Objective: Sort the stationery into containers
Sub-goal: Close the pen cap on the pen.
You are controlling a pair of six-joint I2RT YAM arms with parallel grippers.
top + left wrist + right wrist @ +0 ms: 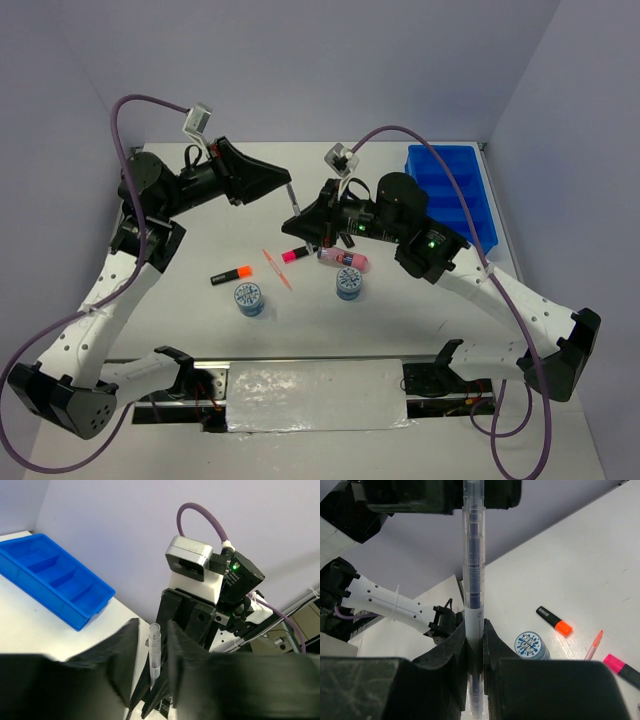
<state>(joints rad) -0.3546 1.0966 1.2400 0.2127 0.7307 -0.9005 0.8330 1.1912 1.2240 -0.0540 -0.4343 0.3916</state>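
1. Top external view, farthest left of the blue tray (455, 205): the left gripper (153, 630) hangs above the table (180, 320). Its jaws are spread to either side of a clear thin pen (474, 580), and the left wrist view shows a slim gap on each side.
2. Well left of the tray, just past the level of its near end, an orange-capped highlighter (230, 274) lies flat. Its long axis runs roughly crosswise and the cap points toward the tray.
3. Slightly closer to the tray and further past its near end, a blue-white patterned disc (249, 298) sits with its patterned face up.
4. Next toward the tray, a thin orange pen (277, 268) lies on a diagonal, its far end pointing away from the tray and its near end toward it.
5. The clear thin pen is off the table, left of the tray. Its long axis runs from the left gripper to the right gripper (474, 630), roughly parallel to the tray's long side.
6. A pink-capped highlighter (296, 254) lies flat, cap pointing away from the tray.
7. The right gripper pinches the clear thin pen, fingers pressed on both sides.
8. A pink patterned tube (343, 260) lies on its side, its long axis pointing toward the tray.
9. A second disc (349, 283) sits face up, just past the tube from the tray's near end.
10. The tray's long axis runs far to near.
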